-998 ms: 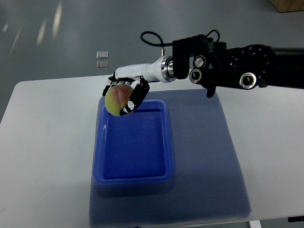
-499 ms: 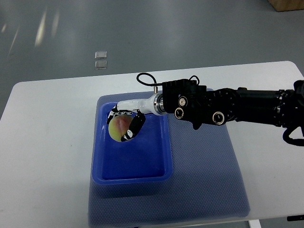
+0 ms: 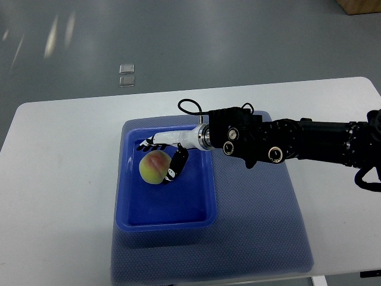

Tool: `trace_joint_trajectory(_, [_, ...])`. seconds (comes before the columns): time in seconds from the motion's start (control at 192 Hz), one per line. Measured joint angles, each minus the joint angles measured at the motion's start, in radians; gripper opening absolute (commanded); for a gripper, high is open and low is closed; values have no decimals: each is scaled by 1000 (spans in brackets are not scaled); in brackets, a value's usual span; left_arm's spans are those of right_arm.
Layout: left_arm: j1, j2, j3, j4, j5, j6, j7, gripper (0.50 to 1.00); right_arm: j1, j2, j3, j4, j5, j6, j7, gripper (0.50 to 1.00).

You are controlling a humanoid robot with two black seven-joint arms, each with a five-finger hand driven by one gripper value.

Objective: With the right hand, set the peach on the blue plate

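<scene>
A yellow-green peach point(image 3: 153, 168) with a red blush lies on the floor of the blue plate point(image 3: 202, 196), a rectangular tray, in its far left part. My right hand point(image 3: 158, 157) reaches in from the right, low over the tray's far edge. Its fingers point(image 3: 146, 143) are spread just beyond the peach, and the black thumb point(image 3: 176, 164) stands at the peach's right side. The hand is open and no longer wraps the fruit. The left arm does not show.
The plate sits on a blue-grey mat point(image 3: 262, 226) on a white table point(image 3: 59, 179). My black forearm point(image 3: 297, 146) crosses above the mat's far right part. Two small clear squares point(image 3: 127, 74) lie on the grey floor beyond the table.
The right hand came down from above the tray's far left corner into the tray with the peach. Its fingers have now spread, and the peach rests on the plate.
</scene>
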Motion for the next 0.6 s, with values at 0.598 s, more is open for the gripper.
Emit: trace_joint_trajectory(0.598, [0, 0, 0, -2, 3, 0, 0, 1000, -268, -247, 919, 31, 112, 1, 7, 928])
